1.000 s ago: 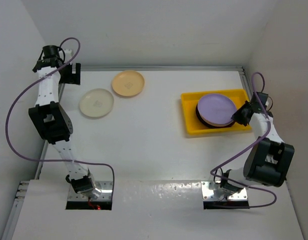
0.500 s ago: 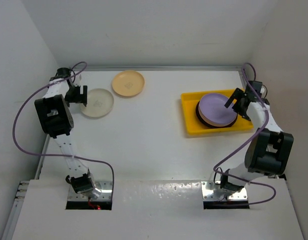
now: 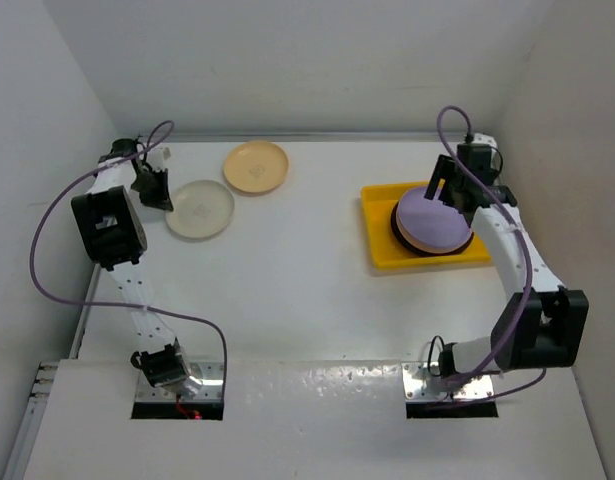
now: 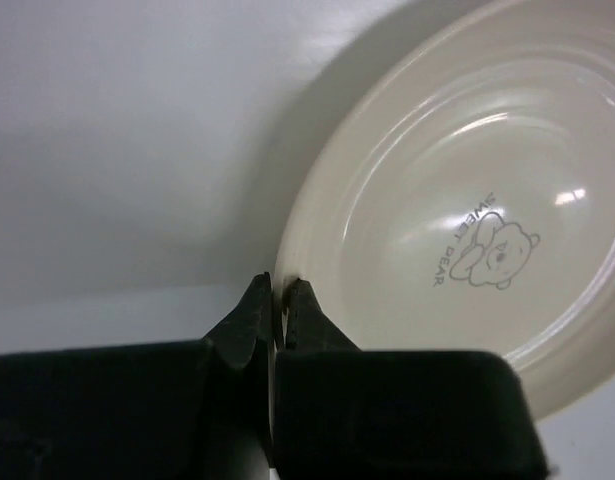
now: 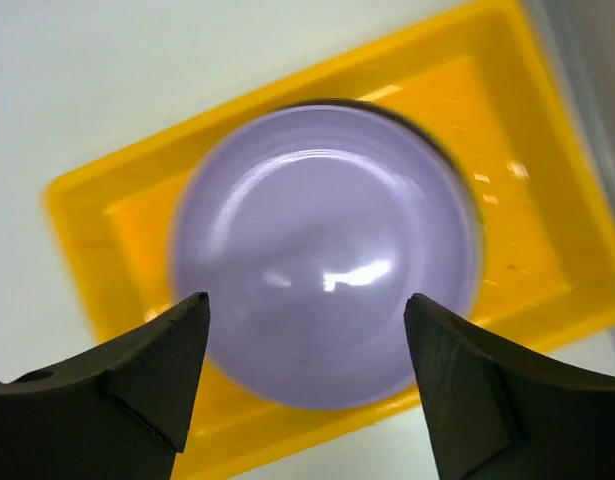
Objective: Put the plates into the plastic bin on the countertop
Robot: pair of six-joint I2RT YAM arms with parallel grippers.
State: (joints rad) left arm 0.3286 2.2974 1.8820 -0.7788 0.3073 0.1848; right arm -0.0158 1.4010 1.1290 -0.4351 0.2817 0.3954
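Observation:
A cream plate point(image 3: 200, 209) with a bear print lies on the white countertop point(image 3: 307, 290) at the back left. My left gripper point(image 3: 157, 196) is shut on its left rim; in the left wrist view the fingertips pinch the edge of the cream plate point(image 4: 457, 250) at my left gripper point(image 4: 280, 298). A peach plate point(image 3: 255, 166) lies just behind it. The yellow plastic bin point(image 3: 379, 255) holds a stack topped by a lavender plate point(image 3: 434, 220), with a dark rim under it. My right gripper point(image 3: 443, 190) hovers open above that lavender plate point(image 5: 327, 250), holding nothing point(image 5: 307, 300).
White walls close in the countertop at the back and on both sides. The bin point(image 5: 97, 200) sits near the right wall, and the left arm's upright link point(image 3: 109, 225) stands close to the left wall. Purple cables loop off both arms.
My left gripper came down to the cream plate and shut on its rim; the plate slid slightly right. My right gripper let go of the lavender plate, opened and rose over the bin.

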